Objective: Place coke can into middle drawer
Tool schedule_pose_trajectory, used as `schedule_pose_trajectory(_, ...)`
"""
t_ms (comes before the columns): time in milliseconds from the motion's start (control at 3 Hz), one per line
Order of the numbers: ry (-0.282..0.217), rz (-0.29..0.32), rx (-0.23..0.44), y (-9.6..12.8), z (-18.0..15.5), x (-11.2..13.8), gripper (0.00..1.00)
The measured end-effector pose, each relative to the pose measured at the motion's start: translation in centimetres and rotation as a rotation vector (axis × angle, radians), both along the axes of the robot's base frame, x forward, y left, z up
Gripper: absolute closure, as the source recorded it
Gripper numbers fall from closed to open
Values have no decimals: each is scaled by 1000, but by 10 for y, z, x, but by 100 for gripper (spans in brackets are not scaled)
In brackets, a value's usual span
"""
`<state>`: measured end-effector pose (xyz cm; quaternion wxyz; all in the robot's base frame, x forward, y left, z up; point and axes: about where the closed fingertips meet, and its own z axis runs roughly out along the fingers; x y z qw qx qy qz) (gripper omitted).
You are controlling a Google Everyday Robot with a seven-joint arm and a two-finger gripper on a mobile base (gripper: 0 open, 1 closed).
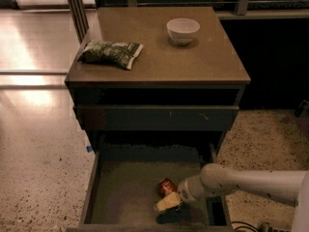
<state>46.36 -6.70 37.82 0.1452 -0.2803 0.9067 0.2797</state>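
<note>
The coke can [166, 185] is small and red, inside the open middle drawer [120, 197], on the right part of its greenish-grey floor. My gripper [168, 202] reaches in from the right on a white arm [241, 181] and sits right against the can's near side, low in the drawer. The can's lower part is hidden behind the gripper. The can rests on the floor and is not held.
On the cabinet top [203, 62] lie a green chip bag [111, 52] at the left and a white bowl [183, 30] at the back right. A closed dark drawer front [154, 117] sits above the open one. Speckled floor lies on both sides.
</note>
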Motion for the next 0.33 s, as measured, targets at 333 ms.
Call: schedule_pose_trajectory(333, 0, 0, 0, 0, 0, 0, 0)
